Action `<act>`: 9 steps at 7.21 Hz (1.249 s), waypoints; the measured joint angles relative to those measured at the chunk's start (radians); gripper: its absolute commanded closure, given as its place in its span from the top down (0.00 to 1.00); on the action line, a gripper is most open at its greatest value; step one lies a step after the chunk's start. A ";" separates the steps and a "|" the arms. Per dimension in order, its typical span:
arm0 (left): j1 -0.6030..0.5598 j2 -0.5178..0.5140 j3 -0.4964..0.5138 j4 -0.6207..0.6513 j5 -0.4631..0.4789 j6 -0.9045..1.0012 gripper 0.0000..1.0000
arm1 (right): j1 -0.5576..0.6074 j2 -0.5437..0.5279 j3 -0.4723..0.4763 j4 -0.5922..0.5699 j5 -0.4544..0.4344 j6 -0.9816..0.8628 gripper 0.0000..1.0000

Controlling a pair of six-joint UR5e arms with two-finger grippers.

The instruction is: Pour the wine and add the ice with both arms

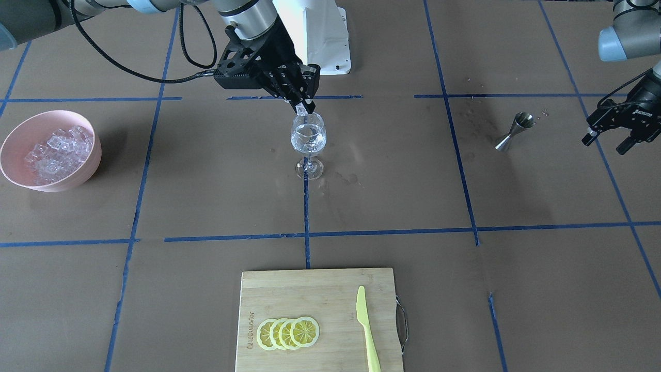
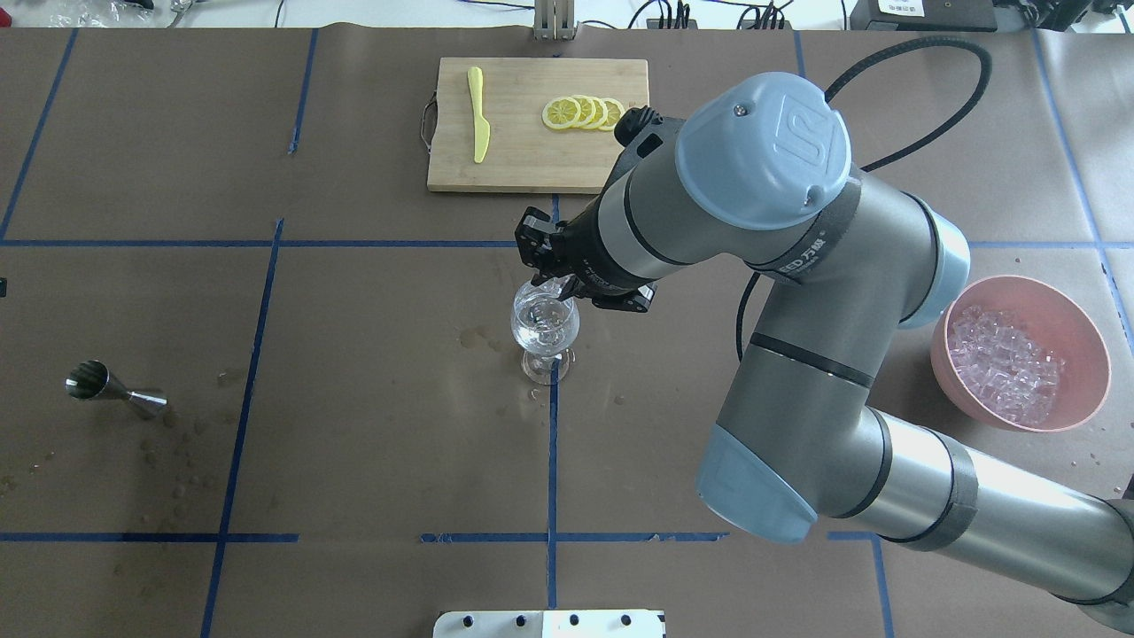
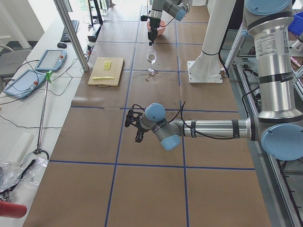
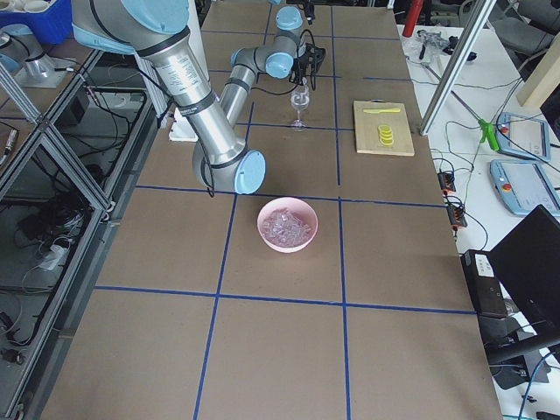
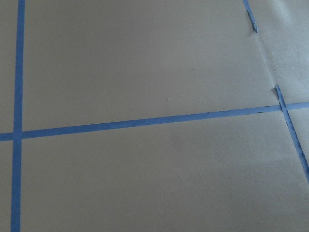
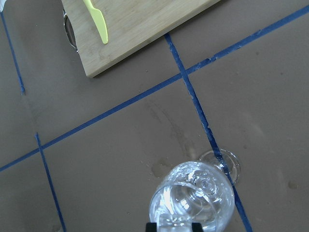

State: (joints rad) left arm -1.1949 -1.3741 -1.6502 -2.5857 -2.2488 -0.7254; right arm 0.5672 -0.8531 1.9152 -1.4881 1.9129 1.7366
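One ice cube (image 1: pixel 300 109) is pinched in the right gripper (image 1: pixel 304 107) just over the rim of the wine glass (image 1: pixel 309 124), which holds clear wine (image 1: pixel 308 144). The left gripper (image 1: pixel 605 144) hovers spread and empty near the steel jigger (image 1: pixel 514 132); more ice (image 1: pixel 57 152) fills the pink bowl (image 1: pixel 23 132).

A pink bowl (image 4: pixel 287 248) of ice (image 4: pixel 287 225) sits well apart from the wine glass (image 4: pixel 299 103).

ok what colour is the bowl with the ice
Pale pink bowl, clearest in the exterior front-facing view.
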 measured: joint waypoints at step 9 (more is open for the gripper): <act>-0.001 0.015 0.005 -0.041 0.000 -0.029 1.00 | 0.226 -0.357 0.097 0.008 0.160 -0.309 1.00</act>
State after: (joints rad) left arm -1.1956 -1.3586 -1.6455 -2.6270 -2.2492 -0.7546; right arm 0.7935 -1.2100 2.0119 -1.4796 2.0726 1.4274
